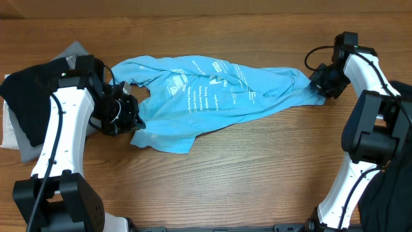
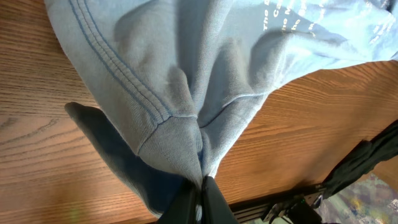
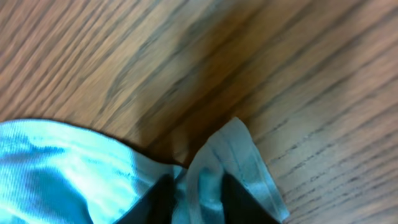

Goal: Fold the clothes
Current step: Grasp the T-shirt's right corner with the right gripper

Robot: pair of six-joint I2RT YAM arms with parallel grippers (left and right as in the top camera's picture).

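T-shirt (image 1: 212,90) is clamped at 9 o'clock by the left tool (image 1: 132,118); before stretching flat, confirm the right tool (image 1: 317,81) at 3 o'clock grips the hem, which I cannot tell.

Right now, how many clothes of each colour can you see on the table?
Blue T-shirt: 1
Black cloth: 1
Grey cloth: 1
White cloth: 1
Total: 4
The dark shape at the lower right edge is too unclear to count.
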